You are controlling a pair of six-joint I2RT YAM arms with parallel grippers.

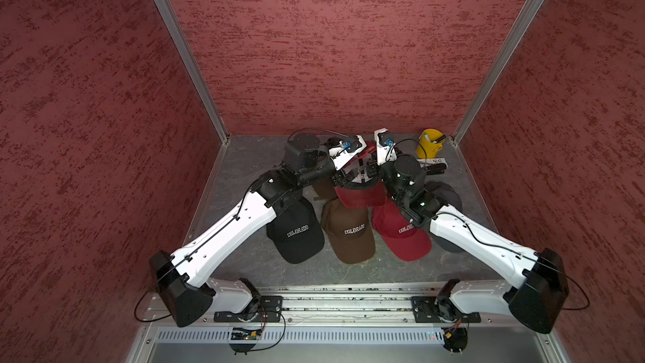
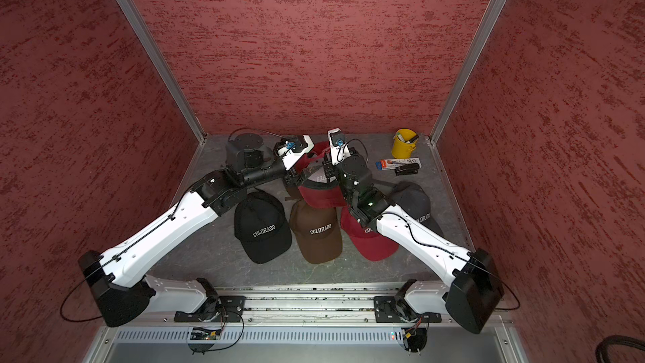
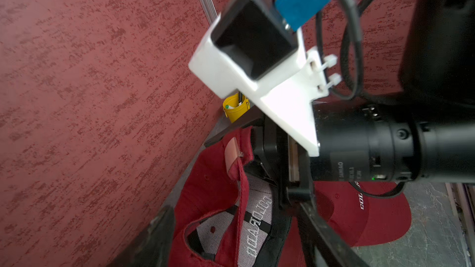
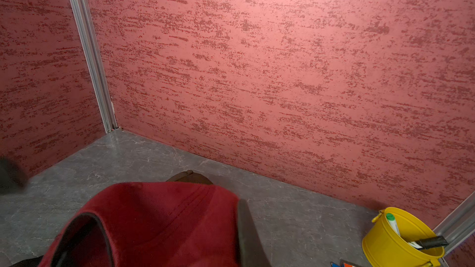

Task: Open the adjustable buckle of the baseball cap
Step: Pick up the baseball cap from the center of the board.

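Observation:
A red baseball cap [image 1: 361,194] [image 2: 319,195] hangs above the table at the back centre, between my two grippers, its white-lined inside turned towards the left wrist camera. My right gripper [image 1: 371,169] [image 4: 237,211] is shut on the cap's [image 4: 159,217] fabric; one finger [image 4: 246,235] shows, the other is hidden under the cloth. My left gripper [image 1: 343,178] [image 3: 234,206] is open, its fingers [image 3: 156,237] standing wide on either side of the rear opening. The red back strap [image 3: 240,196] runs between them and ends in a flat copper-coloured buckle piece [image 3: 232,155].
On the grey table lie a black cap [image 1: 296,235], a brown cap [image 1: 350,232], a second red cap [image 1: 401,239] and a dark grey cap [image 2: 415,204] under the right arm. A yellow bucket [image 1: 430,143], a small box [image 2: 398,162] and a stapler [image 2: 406,170] stand at the back right. Red walls enclose three sides.

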